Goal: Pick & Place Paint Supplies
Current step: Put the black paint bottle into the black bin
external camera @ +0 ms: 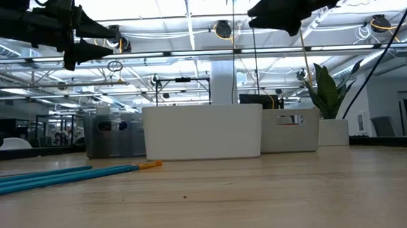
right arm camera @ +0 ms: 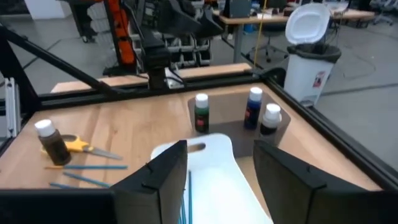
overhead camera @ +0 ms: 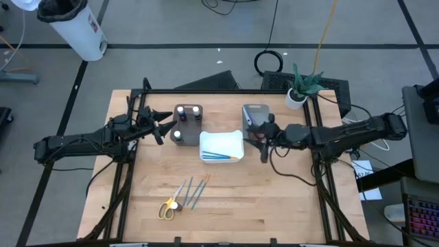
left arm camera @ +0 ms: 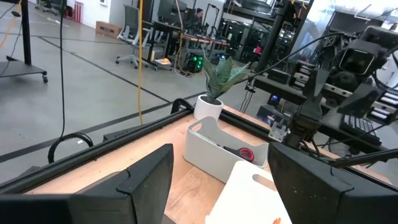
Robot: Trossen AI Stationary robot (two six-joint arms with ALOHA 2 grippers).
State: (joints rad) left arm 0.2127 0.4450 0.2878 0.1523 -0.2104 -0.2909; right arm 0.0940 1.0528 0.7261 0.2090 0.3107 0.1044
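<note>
wooden table (overhead camera: 274, 206) carries the supplies; yellow-handled scissors (overhead camera: 168, 208) and thin long brushes (overhead camera: 194, 192) lie loose near its front edge, well apart from the white rectangular tray (overhead camera: 222, 136) already holding blue brushes (overhead camera: 221, 156); dark paint bottles with white caps (overhead camera: 188, 111) stand in the brown tray (overhead camera: 188, 125); right gripper (overhead camera: 264, 140) hovers just beside the white tray, jaws parted and empty; left gripper (overhead camera: 163, 124) waits above the brown tray, jaws wide; best to descend straight over one brush and pinch it mid-shaft.

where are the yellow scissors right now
In the high view, the yellow-handled scissors lie on the table's near-left part, beside loose brushes, in front of the white tray.
</note>
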